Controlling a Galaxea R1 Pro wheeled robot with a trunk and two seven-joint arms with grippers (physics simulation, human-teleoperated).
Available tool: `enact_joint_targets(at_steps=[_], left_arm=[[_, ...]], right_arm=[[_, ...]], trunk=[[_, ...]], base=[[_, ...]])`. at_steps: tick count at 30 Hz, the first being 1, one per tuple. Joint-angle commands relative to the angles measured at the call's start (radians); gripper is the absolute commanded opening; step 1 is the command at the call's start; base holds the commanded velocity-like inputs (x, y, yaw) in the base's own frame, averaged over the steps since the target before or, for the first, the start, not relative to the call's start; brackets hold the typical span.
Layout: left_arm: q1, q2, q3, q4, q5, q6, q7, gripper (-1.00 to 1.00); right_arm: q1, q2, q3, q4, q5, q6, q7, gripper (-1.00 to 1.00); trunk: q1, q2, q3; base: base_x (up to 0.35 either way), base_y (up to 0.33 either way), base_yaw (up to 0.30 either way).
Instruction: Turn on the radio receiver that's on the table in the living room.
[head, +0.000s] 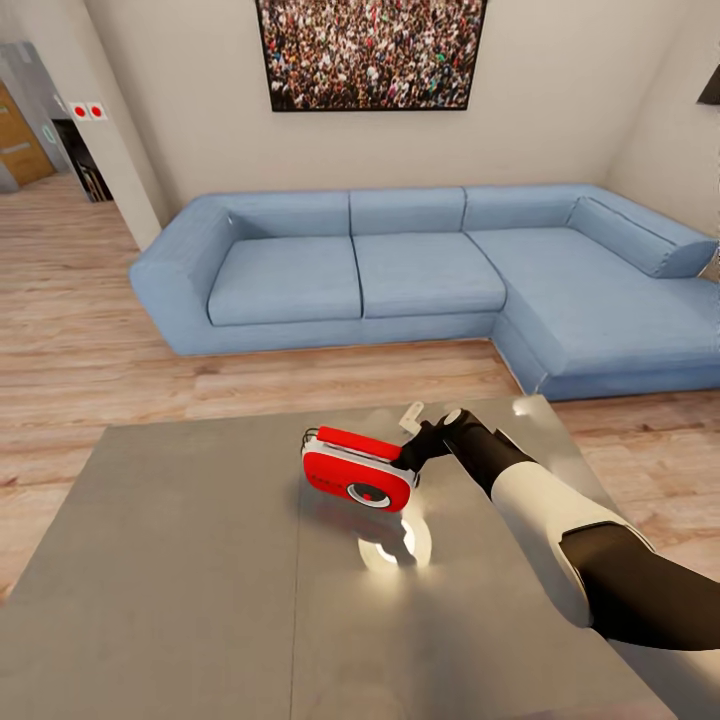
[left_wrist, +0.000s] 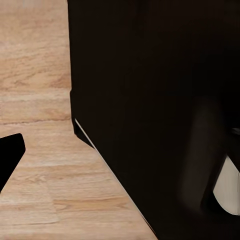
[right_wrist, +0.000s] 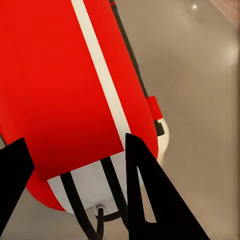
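Holding up the radio receiver (head: 357, 474) is the step in hand: the right gripper (head: 412, 447) is set at the radio's end, on the side twd the blue sofa (head: 420, 275). In the right wrist view its fingers (right_wrist: 150, 200) are spread wide, the red body (right_wrist: 65, 85) close betw them, gripped. The radio is held above the table (head: 180, 560), near its sofa-side edge. Next move, as judged: a light, precise press on the switch w/o shoving the radio. Left gripper state can't be told

1. The right arm (head: 560, 520) reaches forward, forearm white, wrist black.
2. The right gripper (right_wrist: 75, 165) has its dark fingers (right_wrist: 150, 200) spread apart, the radio receiver (right_wrist: 65, 85) gripped between them.
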Motion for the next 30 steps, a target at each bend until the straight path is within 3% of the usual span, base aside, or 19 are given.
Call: enact_joint_targets(at_steps=[1, 30], left_arm=[[0.0, 0.0, 0.0, 0.0, 0.0, 0.0, 0.0, 1.0], [0.0, 0.0, 0.0, 0.0, 0.0, 0.0, 0.0, 1.0]], right_arm=[[0.0, 0.0, -0.002, 0.0, -0.005, 0.0, 0.0, -1.0], [0.0, 0.0, -0.001, 0.0, -0.005, 0.0, 0.001, -1.0]], trunk=[[-0.004, 0.007, 0.005], [-0.115, 0.21, 0.143]], base=[[0.0, 0.0, 0.0], [0.0, 0.0, 0.0]])
